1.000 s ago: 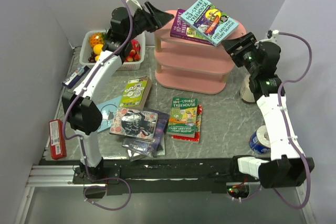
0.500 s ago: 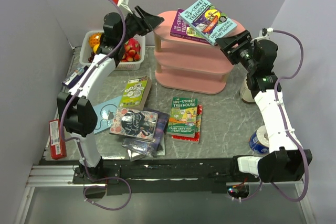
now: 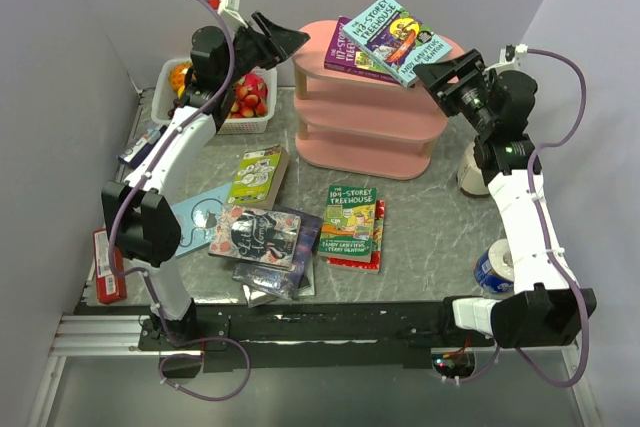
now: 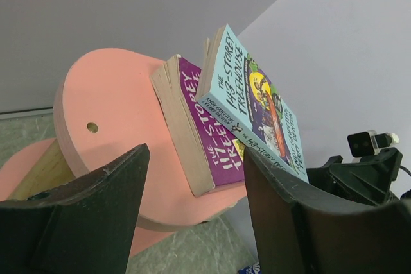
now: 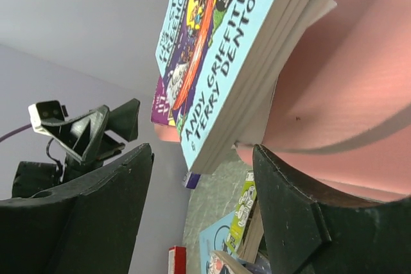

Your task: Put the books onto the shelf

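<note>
Between the empty, open-jawed left gripper [image 3: 290,39] and right gripper [image 3: 428,75], a light-blue cartoon paperback [image 3: 405,37] lies askew on a purple paperback [image 3: 345,47]. Both top the pink shelf [image 3: 365,162].

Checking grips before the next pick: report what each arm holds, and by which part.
Nothing is held. The left fingers and right fingers stand open and empty, either side of the books on the shelf.

White fruit basket [image 3: 245,125] at the table's [image 3: 430,217] far left — red box [image 3: 105,285] and blue-white carton [image 3: 140,147] along its left edge.
</note>
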Controlling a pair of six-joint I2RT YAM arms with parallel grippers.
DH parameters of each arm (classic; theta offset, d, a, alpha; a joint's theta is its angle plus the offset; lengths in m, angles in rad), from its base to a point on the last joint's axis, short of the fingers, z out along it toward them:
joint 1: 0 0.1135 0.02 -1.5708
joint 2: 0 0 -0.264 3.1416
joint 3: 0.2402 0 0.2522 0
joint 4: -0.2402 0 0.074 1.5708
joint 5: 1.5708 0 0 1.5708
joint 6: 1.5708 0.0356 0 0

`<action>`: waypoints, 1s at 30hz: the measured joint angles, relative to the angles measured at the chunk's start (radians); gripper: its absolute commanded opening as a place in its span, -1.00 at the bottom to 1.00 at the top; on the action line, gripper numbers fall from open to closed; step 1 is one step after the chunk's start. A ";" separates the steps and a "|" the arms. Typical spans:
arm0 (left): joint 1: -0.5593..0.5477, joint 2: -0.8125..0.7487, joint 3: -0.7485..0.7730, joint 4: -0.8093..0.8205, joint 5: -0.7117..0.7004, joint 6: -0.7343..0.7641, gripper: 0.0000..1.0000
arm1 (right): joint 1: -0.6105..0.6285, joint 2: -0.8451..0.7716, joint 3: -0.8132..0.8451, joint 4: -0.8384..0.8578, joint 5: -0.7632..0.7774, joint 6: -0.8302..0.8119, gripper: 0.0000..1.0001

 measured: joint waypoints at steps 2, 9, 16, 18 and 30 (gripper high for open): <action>0.000 -0.005 -0.012 0.003 0.000 0.000 0.34 | -0.004 0.019 0.018 0.002 -0.005 0.000 0.36; 0.000 -0.010 -0.039 0.003 0.000 0.001 0.35 | -0.035 0.100 0.062 0.004 -0.022 0.001 0.20; 0.000 -0.010 -0.041 0.003 0.000 0.000 0.35 | -0.047 0.126 0.068 0.024 -0.033 0.004 -0.11; 0.000 -0.010 -0.043 0.003 0.000 0.000 0.35 | -0.047 0.126 0.068 0.028 -0.039 0.006 -0.22; 0.000 -0.011 -0.050 0.003 0.004 0.000 0.35 | -0.068 0.130 0.074 0.056 -0.120 0.018 -1.00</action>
